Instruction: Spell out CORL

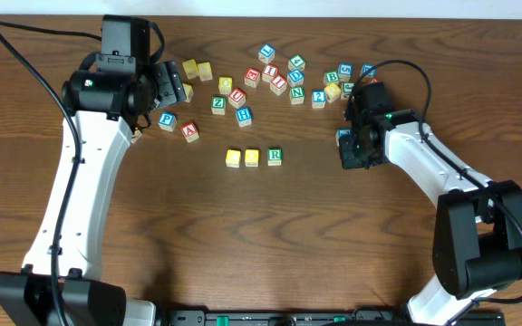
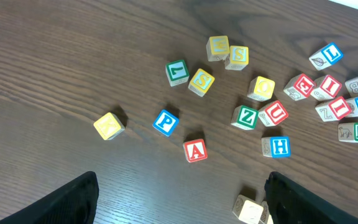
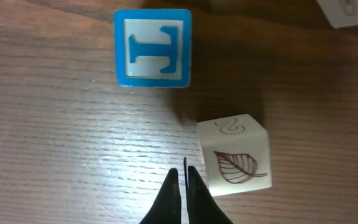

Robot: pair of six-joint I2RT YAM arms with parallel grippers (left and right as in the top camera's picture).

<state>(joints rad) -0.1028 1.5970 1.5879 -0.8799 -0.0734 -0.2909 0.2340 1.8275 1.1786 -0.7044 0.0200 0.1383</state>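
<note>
A row of three cubes lies mid-table: two yellow-topped cubes [image 1: 234,158] [image 1: 252,157] and the green-framed R cube [image 1: 275,156]. The blue-framed L cube [image 1: 266,52] sits in the far pile; it also shows in the left wrist view [image 2: 333,55]. My left gripper [image 2: 179,205] is open and empty, high over the table's left [image 1: 175,88]. My right gripper [image 3: 184,173] is shut and empty, its tips low just left of a pale cube with a leaf drawing [image 3: 234,163]. It hovers right of the row [image 1: 352,149].
A blue-framed cube with a sideways I-like letter [image 3: 153,48] lies just beyond the right gripper. Several loose letter cubes spread along the back, among them the blue H [image 1: 244,116], the green N [image 1: 297,93], a red A [image 1: 189,131] and a blue P [image 1: 167,120].
</note>
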